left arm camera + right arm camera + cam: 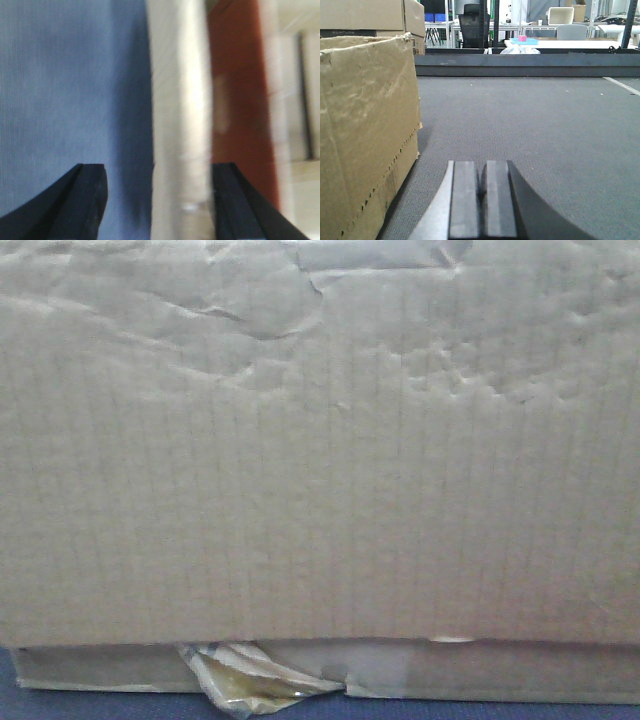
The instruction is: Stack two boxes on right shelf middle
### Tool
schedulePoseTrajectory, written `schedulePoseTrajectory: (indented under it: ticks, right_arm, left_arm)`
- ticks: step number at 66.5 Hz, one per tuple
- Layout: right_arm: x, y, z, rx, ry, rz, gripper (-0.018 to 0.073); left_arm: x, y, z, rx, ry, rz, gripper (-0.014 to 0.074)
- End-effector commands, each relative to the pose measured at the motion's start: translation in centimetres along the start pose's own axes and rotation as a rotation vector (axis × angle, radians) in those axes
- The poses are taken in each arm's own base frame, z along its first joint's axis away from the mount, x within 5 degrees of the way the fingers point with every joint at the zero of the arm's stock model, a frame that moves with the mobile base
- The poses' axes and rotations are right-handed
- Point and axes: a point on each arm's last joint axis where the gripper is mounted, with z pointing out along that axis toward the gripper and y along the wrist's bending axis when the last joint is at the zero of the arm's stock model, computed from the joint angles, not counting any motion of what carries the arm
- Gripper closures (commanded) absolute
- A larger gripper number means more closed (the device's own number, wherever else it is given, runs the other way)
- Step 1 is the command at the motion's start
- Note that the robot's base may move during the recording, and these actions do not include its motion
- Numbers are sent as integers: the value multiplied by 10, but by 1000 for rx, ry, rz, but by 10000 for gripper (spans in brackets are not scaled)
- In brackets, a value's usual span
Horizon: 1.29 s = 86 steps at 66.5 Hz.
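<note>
Two boxes are counted, stacked: one tall box (pixel 320 440) is set upon one thin flat box (pixel 500 670) bearing one tape scrap (pixel 240 682). The jaws of the left gripper (pixel 157 172) are spread wide; those of the right gripper (pixel 482 172) are pressed together, empty.

Ahead I counted two in cardboard: one tall box (pixel 320 440) and one flat box (pixel 520 672) at six o'clock, bearing one tape scrap (pixel 245 685). My right wrist saw one near carton (pixel 365 140) at nine o'clock, one far carton (pixel 360 14) at eleven, and one black chair (pixel 474 25) at twelve.
</note>
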Motion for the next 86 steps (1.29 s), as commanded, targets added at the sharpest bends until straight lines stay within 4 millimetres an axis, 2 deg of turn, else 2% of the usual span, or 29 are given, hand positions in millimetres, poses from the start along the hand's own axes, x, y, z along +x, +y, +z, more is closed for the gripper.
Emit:
schedulePoseTrajectory:
  ticks: [1, 47, 63, 86]
  right_arm:
    - [-3, 0, 0, 3, -27, -3, 721]
    - [-3, 0, 0, 3, -27, -3, 721]
    - [-3, 0, 0, 3, -27, -3, 721]
    - [-5, 0, 0, 1, -56, -3, 721]
  left_arm:
    - [2, -3, 5, 9, 19, -13, 258]
    - [-8, -9, 16, 29, -10, -12, 258]
    - [-16, -10, 7, 10, -34, -6, 258]
    - [-15, -8, 7, -9, -17, -3, 258]
